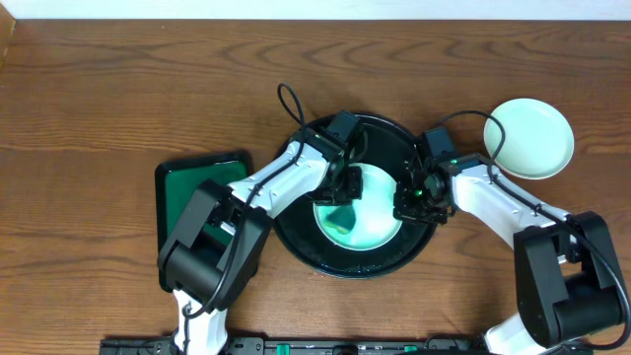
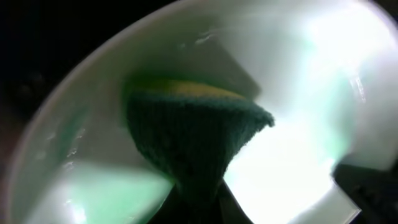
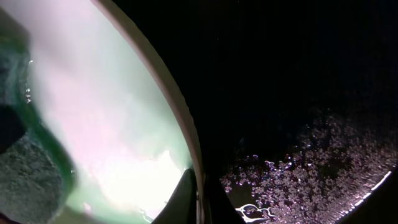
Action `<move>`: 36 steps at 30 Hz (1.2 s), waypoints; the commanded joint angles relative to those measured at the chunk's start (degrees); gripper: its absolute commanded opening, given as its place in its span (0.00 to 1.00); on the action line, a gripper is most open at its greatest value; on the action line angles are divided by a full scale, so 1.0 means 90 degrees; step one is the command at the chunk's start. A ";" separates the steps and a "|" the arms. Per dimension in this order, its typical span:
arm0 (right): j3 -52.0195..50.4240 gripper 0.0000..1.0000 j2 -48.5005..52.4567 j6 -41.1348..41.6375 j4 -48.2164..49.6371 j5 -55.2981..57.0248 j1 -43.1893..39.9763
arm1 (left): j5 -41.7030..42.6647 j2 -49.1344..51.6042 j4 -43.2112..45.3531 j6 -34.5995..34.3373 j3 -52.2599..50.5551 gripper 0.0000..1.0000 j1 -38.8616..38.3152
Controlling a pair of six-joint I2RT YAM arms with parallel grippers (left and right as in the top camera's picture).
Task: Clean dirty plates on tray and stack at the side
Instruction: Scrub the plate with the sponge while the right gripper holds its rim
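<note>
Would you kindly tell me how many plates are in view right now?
2: one plate lies on the black tray, the other plate on the table at far right. Another could be hidden under either.

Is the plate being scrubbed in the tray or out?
In: the plate lies within the tray and its black rim, with the sponge against it.
</note>
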 commanded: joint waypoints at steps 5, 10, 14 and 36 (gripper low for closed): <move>-0.0231 0.01 0.0233 -0.0056 0.0053 0.0585 0.0027 | 0.2552 0.0872 0.1460 -0.0619 -0.0124 0.07 -0.0221; -0.0231 0.01 0.0233 -0.0053 0.0029 0.0585 0.0027 | 0.2533 0.1030 0.1851 -0.0724 -0.0124 0.07 -0.0114; -0.0231 0.01 0.0233 -0.0053 -0.0044 0.0583 0.0027 | 0.1634 0.1049 0.1744 -0.0755 -0.0124 0.07 0.0262; -0.0231 0.01 0.0233 -0.0051 -0.0160 0.0585 0.0027 | -0.1605 0.0974 -0.1098 0.0192 -0.0124 0.07 0.2244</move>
